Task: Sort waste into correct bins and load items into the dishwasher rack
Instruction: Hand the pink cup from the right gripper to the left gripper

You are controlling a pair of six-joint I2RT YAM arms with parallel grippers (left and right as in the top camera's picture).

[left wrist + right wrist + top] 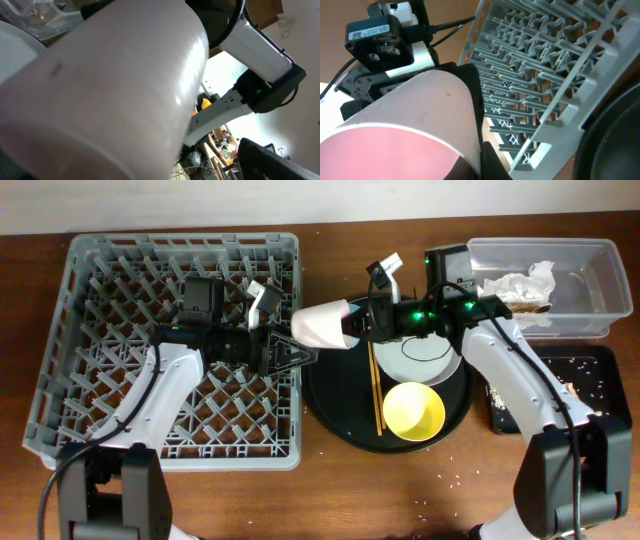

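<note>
— One pink cup (322, 325) hangs on its side in the air, between the rack (90, 280) and the round tray (335, 395).
— Who's got it?
— The right gripper (352, 326), jaws clamped on it. The left gripper (305, 354) sits just beside it; its jaws are wide open.

Beneath my right fingers (358, 328) lies 1 large round black tray (338, 402), resting on the brown wooden table (300, 500) spreading out past them.
</note>
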